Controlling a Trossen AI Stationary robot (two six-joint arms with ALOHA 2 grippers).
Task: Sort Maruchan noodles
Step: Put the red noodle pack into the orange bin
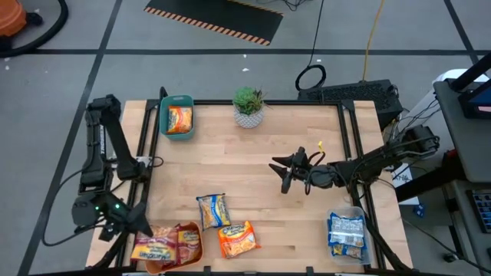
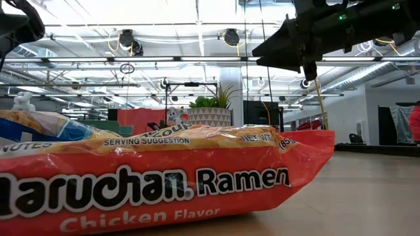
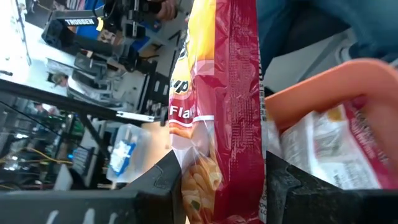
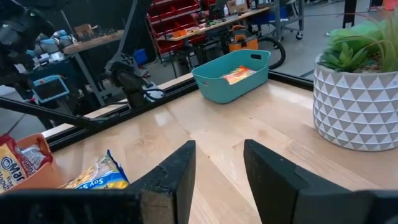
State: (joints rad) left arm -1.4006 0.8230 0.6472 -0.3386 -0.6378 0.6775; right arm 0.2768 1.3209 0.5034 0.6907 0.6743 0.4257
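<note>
My left gripper [image 1: 143,230] [image 3: 221,177] is at the table's near left corner, shut on a dark red and yellow noodle packet [image 1: 153,248] beside the orange bin [image 1: 189,230] [image 3: 348,78]. That bin holds more red packets [image 1: 186,242], and a silver-red one [image 3: 323,146] shows in the left wrist view. A blue-and-yellow packet [image 1: 213,209] [image 4: 99,174] and an orange packet [image 1: 238,238] [image 2: 164,177] lie flat on the table. My right gripper [image 1: 285,175] [image 4: 219,163] hovers open over the table's middle, touching nothing. My left gripper pinches the dark red and yellow packet between its two fingers, one on each flat face [image 3: 217,186]. The packet reaches forward past the fingertips, edge-on in the wrist view. In the high view it sits over the orange bin's left rim; I cannot tell whether it rests on it.
A teal bin [image 1: 178,116] [image 4: 231,76] at the far left holds an orange packet. A clear bin [image 1: 347,234] at the near right holds blue packets. A potted plant [image 1: 248,106] [image 4: 357,81] stands at the far edge. Bare wood lies around the right gripper.
</note>
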